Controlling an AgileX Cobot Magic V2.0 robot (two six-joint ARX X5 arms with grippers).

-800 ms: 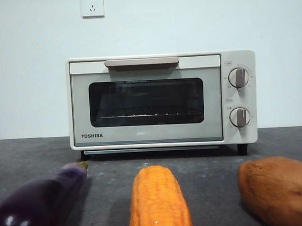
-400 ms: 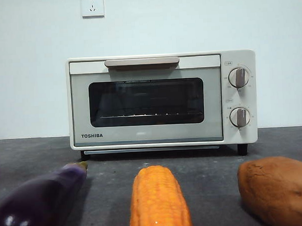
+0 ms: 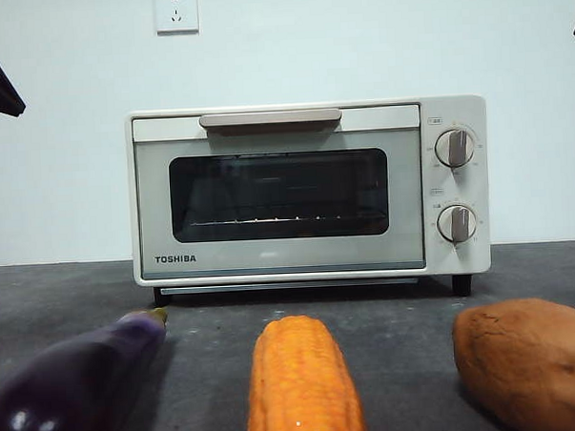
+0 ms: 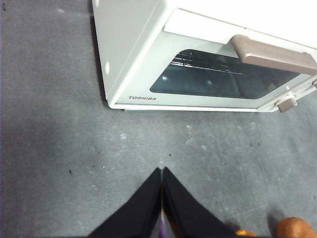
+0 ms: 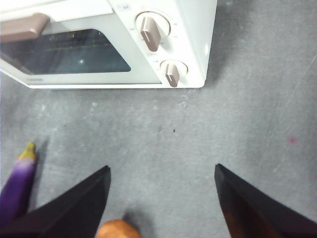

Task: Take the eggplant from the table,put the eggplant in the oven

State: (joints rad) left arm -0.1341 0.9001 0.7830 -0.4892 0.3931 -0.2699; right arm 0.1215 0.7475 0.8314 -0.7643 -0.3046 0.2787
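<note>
The eggplant (image 3: 75,387) lies on the table (image 3: 207,334) at the near left, its stem tip pointing toward the oven (image 3: 280,264). The oven stands at the back with its glass door closed. In the right wrist view the eggplant (image 5: 17,183) lies off to one side of my right gripper (image 5: 161,171), which hangs open above bare table. My left gripper (image 4: 162,173) is shut with nothing in it, high above the table in front of the oven (image 4: 133,54). Both arms show in the front view only as black tips at the top corners.
An orange corn cob (image 3: 300,382) lies in the near middle and a brown sweet potato (image 3: 528,362) at the near right. Bare table stretches between them and the oven. A wall socket (image 3: 175,10) sits on the white wall behind.
Black arm tips have come into the front view's top left and top right corners. The eggplant, corn, sweet potato and oven have not moved.
</note>
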